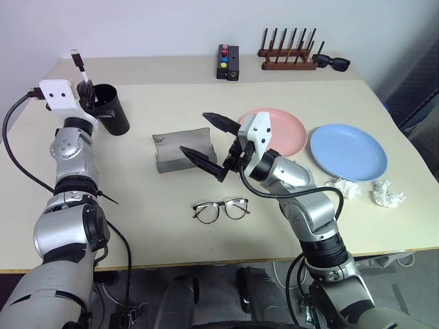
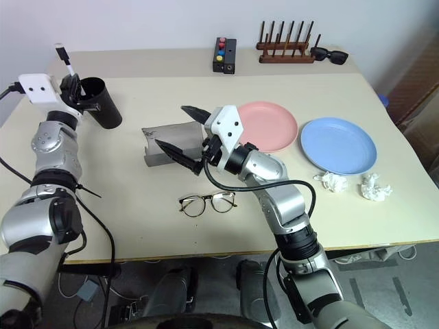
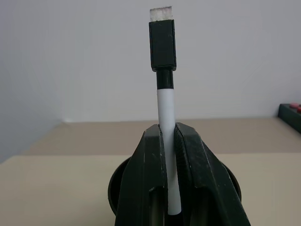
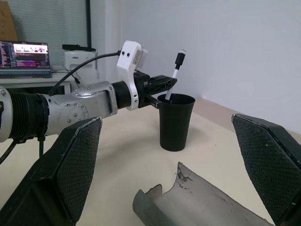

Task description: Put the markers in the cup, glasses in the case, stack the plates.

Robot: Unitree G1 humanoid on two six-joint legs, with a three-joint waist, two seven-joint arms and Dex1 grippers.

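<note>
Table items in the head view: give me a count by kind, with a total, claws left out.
Marker: 1, white-bodied
Cup: 1, black
Glasses case: 1, grey, open
Eyeglasses: 1
Sunglasses: 1
Plates: 2, pink and blue
Crumpled paper wads: 2
Wooden rack: 1
Button box: 1
Total: 11

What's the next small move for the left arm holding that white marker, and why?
Probably open the left gripper. It is shut on the white-bodied marker with a black cap, held upright with its lower end already inside the rim of the tall black plastic cup, so releasing should drop it in.
</note>
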